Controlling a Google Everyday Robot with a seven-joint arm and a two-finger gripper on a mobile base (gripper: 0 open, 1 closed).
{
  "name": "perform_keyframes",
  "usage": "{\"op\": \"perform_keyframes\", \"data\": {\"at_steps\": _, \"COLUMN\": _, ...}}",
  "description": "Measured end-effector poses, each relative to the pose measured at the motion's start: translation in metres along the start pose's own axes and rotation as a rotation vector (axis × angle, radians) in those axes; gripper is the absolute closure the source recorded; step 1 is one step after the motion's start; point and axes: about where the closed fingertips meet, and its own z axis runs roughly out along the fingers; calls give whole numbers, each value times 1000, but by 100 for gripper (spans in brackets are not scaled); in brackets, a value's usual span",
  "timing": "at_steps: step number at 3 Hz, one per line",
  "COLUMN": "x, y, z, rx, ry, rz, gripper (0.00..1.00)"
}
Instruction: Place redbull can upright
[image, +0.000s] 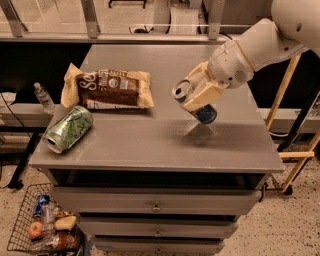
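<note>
The redbull can (206, 114) is a slim blue-and-silver can with a silver top (181, 90). It is tilted, top up and to the left, blue base down to the right, just above the grey table (150, 145). My gripper (199, 93) is shut on the redbull can around its middle, over the right half of the table. Its cream fingers (202, 98) cover most of the can's body. A shadow lies on the table right under the can.
A wider green patterned can (68, 129) lies on its side at the table's front left. A brown snack bag (107, 88) lies flat at the back left. A wire basket (42, 227) with items stands on the floor at lower left.
</note>
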Motion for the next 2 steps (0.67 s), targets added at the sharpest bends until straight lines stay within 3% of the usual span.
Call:
{"op": "perform_keyframes", "data": {"at_steps": 1, "x": -21, "y": -11, "z": -6, "rx": 81, "ry": -20, "rz": -13, "gripper": 100}}
{"op": "perform_keyframes", "data": {"at_steps": 2, "x": -33, "y": -14, "z": -12, "rx": 174, "ry": -97, "rz": 17, "gripper": 100}}
